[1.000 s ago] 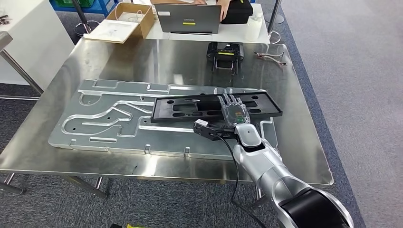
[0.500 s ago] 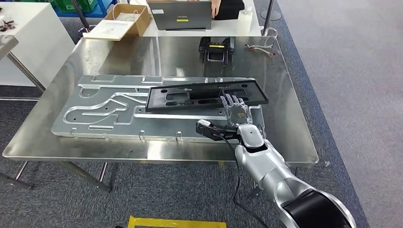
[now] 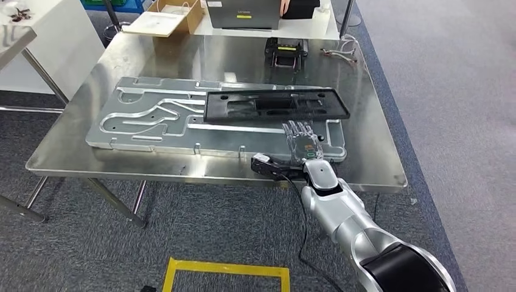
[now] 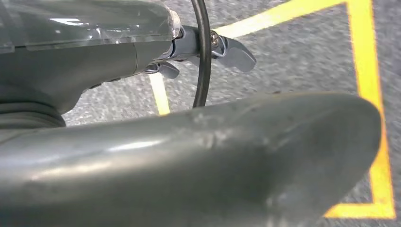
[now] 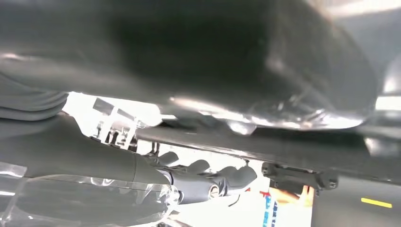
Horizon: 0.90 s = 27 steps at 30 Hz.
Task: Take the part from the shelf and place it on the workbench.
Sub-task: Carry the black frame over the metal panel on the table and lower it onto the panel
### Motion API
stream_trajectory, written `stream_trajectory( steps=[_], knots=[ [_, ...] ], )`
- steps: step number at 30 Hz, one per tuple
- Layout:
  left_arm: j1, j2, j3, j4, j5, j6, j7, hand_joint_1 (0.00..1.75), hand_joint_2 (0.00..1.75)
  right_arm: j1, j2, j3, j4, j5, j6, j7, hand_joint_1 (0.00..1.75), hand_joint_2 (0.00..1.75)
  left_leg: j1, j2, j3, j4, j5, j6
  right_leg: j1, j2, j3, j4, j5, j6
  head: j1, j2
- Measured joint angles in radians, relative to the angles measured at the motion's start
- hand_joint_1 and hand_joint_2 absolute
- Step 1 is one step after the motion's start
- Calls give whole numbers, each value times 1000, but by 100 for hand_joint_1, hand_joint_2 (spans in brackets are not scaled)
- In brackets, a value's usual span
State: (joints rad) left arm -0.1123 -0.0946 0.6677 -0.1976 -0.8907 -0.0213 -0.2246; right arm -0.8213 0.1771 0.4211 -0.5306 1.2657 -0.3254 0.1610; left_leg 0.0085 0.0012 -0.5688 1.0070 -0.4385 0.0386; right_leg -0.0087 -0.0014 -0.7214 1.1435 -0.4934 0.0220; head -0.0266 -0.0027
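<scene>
The black flat part (image 3: 277, 104) lies on the silver machined plate (image 3: 152, 118) on the steel workbench (image 3: 377, 152). My right hand (image 3: 302, 143) hovers flat with its fingers stretched out over the plate's near right corner, a short way in front of the part and not touching it. It holds nothing. In the right wrist view the right hand (image 5: 142, 179) is seen from below, fingers straight. My left hand (image 4: 189, 156) hangs above grey carpet with yellow tape, fingers extended and nothing in them.
A black device (image 3: 286, 48) and cables (image 3: 344, 48) lie at the workbench's far side. Behind it stand a laptop (image 3: 243, 13) with a person's hand (image 3: 284, 6) beside it and a cardboard box (image 3: 173, 12). Yellow tape (image 3: 225, 271) marks the floor in front.
The camera has moved back, so the workbench sits farther away. My right hand, which lay over the black part, has drawn off it toward the bench's near edge; the part stays on the plate.
</scene>
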Motion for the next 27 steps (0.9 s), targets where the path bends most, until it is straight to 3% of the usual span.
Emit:
stream_trajectory(
  steps=[1, 2, 4, 7, 9, 11, 13, 14, 15, 16, 18, 19, 20, 21, 23, 25, 27],
  knots=[
    [0, 0, 0, 0, 0, 0, 0, 0, 0, 1, 0, 0, 0, 0, 0, 0, 0, 0, -1, 0, -16, 1, 12, 2, 0, 0, -19, 69, -46, 2, 0, 0],
    [1, 0, 1, 0, 0, -1, 0, 0, 0, 3, -1, 0, 0, 0, 0, 0, 0, 0, -2, 0, -33, 2, 23, 2, 0, 0, -31, 128, -72, 4, 0, 0],
    [1, 0, 2, 0, -1, -1, 1, 0, 0, 5, -1, 0, 1, 1, 0, 0, 0, 0, -4, 1, -61, 4, 42, 2, 0, 0, -24, 178, -70, 4, 0, 0],
    [1, 0, 2, 0, -1, -2, 1, 0, 0, 6, -1, 0, 1, 2, 0, 0, 0, 0, -5, 0, -73, 5, 50, 1, 0, 0, -6, 170, -50, 2, 0, 0],
    [1, 0, 2, 0, -3, -2, 3, 0, 0, 5, -1, 0, 1, 3, -1, 0, 0, 0, -6, 0, -81, 7, 56, 0, 1, 0, 27, 131, -28, -2, 0, 0],
    [1, -1, 3, 0, -6, -2, 5, 0, 0, 0, 0, 0, 1, 5, -2, 0, 0, 0, -8, 0, -101, 7, 78, -8, 9, 1, 134, -20, -17, -18, 0, 0],
    [1, -2, 4, 0, -10, -2, 7, 0, 0, -4, 2, 0, 1, 7, -4, -1, 0, 0, -9, -1, -115, 1, 108, -24, 15, 1, 207, -144, -15, -35, 0, 0],
    [1, -2, 4, 0, -11, -2, 7, 0, 0, -5, 2, 0, 2, 7, -5, -1, 0, 0, -8, -1, -119, 0, 109, -32, 14, -1, 202, -154, -3, -40, -1, 0],
    [2, -2, 4, 0, -11, -3, 8, 0, 0, -4, 3, 0, 2, 7, -5, -1, 0, 0, -7, -3, -127, 13, 89, -37, 10, -3, 195, -158, 9, -47, -1, 0],
    [3, -2, 4, 0, -12, -3, 8, 0, 0, -4, 3, 0, 3, 7, -5, -1, 0, 0, -6, -4, -140, 46, 51, -43, 6, -5, 186, -162, 22, -53, -1, 0],
    [3, -3, 4, 0, -13, -4, 9, 0, 0, -2, 4, 0, 3, 7, -6, -1, 0, 0, 1, -3, -174, 171, -51, -55, 5, -6, 158, -162, 45, -59, -1, 0],
    [3, -3, 4, 0, -14, -4, 9, 0, 0, 0, 4, 0, 4, 7, -6, -1, 0, 0, 4, -3, -186, 238, -83, -60, 5, -7, 143, -160, 56, -59, -1, 0],
    [2, -3, 4, 0, -15, -4, 10, 0, 0, 3, 4, 0, 4, 7, -7, -1, 0, 0, 7, -3, -188, 285, -92, -65, 4, -8, 127, -157, 67, -57, -1, 0],
    [2, -3, 4, 0, -15, -3, 10, 0, 0, 6, 4, 0, 5, 7, -8, -1, 0, 0, 9, -3, -175, 300, -80, -69, 3, -8, 111, -153, 77, -54, -1, 0],
    [2, -3, 4, 0, -16, 0, 11, 0, 0, 11, 3, 0, 6, 6, -11, -2, 0, 0, 15, -2, -94, 221, -36, -74, 0, -8, 80, -141, 93, -45, -1, 0],
    [-1, -2, 5, 0, -16, 2, 9, 0, 0, 15, 0, -3, 4, -1, -17, -5, 0, 0, 14, -5, 8, 83, -41, -71, 0, -8, 55, -128, 106, -33, -1, 0],
    [-1, -3, 7, 0, -16, 4, 5, 0, 0, 22, -3, -9, 1, -16, -28, -14, 0, 0, 7, -8, 45, 17, -63, -56, 1, -10, 46, -126, 122, -21, -1, 0]
  ],
)
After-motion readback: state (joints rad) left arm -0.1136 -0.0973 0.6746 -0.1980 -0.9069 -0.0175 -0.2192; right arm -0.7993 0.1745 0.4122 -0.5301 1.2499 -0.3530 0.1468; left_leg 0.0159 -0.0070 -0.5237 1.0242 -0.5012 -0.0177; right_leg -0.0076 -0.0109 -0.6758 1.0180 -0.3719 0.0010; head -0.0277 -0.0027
